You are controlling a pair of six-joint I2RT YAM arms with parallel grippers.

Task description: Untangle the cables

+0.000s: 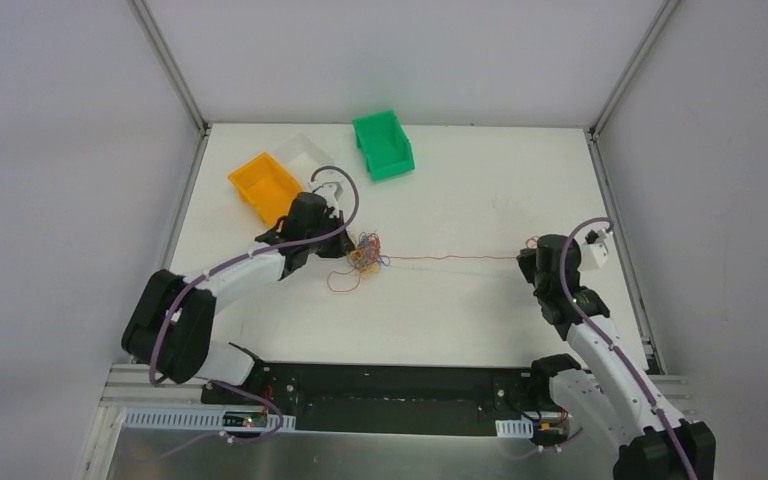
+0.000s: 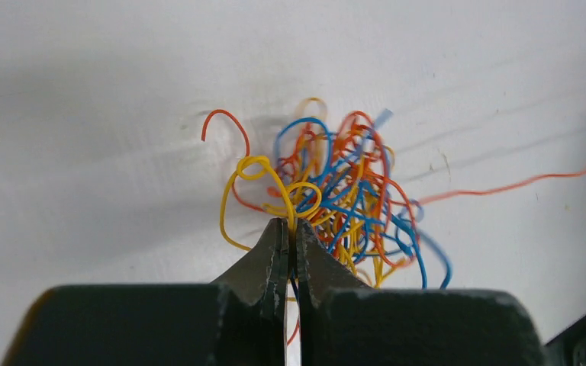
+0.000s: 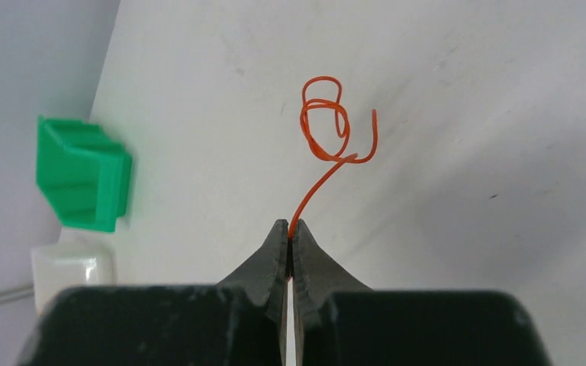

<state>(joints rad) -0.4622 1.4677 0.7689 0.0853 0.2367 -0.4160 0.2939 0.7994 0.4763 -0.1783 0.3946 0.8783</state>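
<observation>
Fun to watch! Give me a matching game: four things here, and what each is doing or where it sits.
1 left gripper
2 right gripper
3 green bin
4 orange bin

a far left, beside white bin
b shut on one orange wire
c far edge, alone
d shut on tangle of cables

Pairs: 1-d, 2-b, 3-c, 4-a

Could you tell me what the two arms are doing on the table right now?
The left gripper is shut on the tangle of cables, a knot of orange, blue and yellow wires. The right gripper is shut on one orange wire, stretched in a nearly straight line from the tangle toward the right, its curly free end beyond the grip. The rest is knotted.
</observation>
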